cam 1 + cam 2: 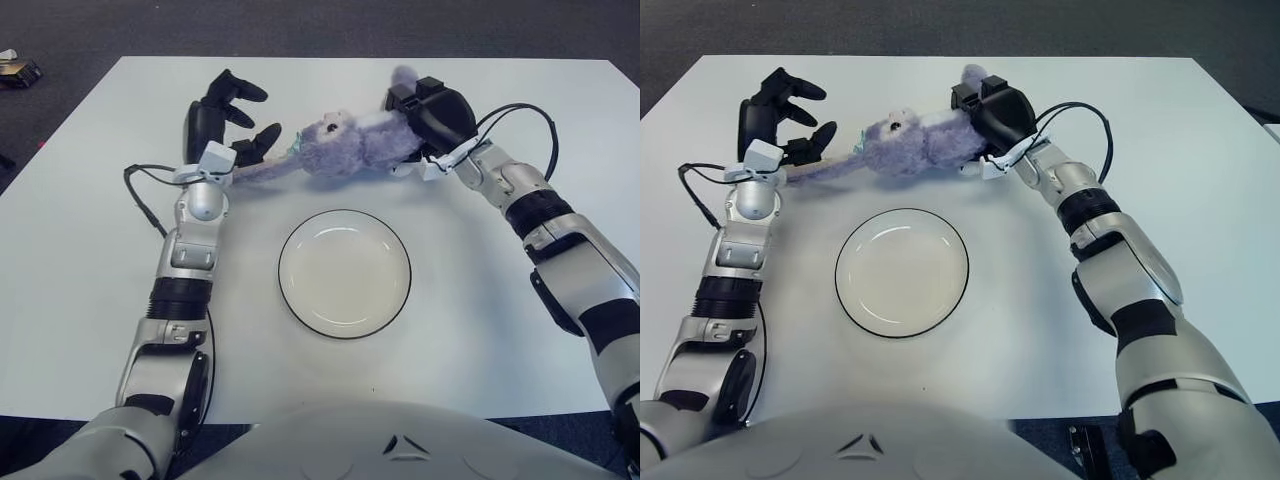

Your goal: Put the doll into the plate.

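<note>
Beyond plate [345, 272], fluffy purple doll [345, 147]

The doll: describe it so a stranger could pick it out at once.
On the white table, look beyond the round plate toward the far edge. The doll is the fuzzy purple plush there, gripped by the right hand; nothing else is furry.
</note>
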